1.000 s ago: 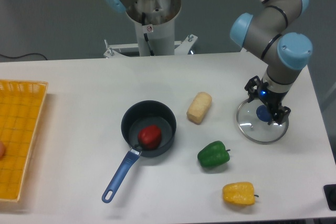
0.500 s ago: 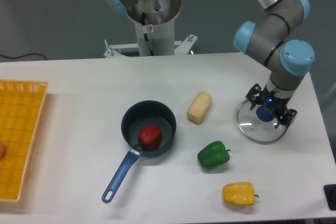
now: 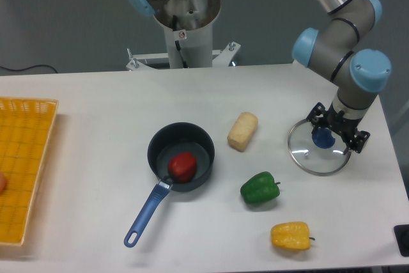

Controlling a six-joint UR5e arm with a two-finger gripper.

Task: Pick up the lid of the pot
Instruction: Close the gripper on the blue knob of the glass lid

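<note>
Pot lid (image 3: 317, 162) on desk (image 3: 96, 164), right; claw (image 3: 337, 128) wide, over its far right part, contact unclear. Orange crate (image 3: 13, 236), left edge. Black pan (image 3: 157, 148), left of centre, red item (image 3: 182, 167) inside. Blue lid knob (image 3: 323, 137) beside claw.

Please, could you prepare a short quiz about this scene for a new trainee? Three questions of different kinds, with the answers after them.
1. Multiple choice: What colour is the knob of the pot lid?
A) green
B) blue
C) yellow

2. True or false: The red item lies inside the black pan.

3. Fill in the missing word: The fingers of the gripper are ____ (open or shut).

Key: 1. B; 2. True; 3. open
</note>
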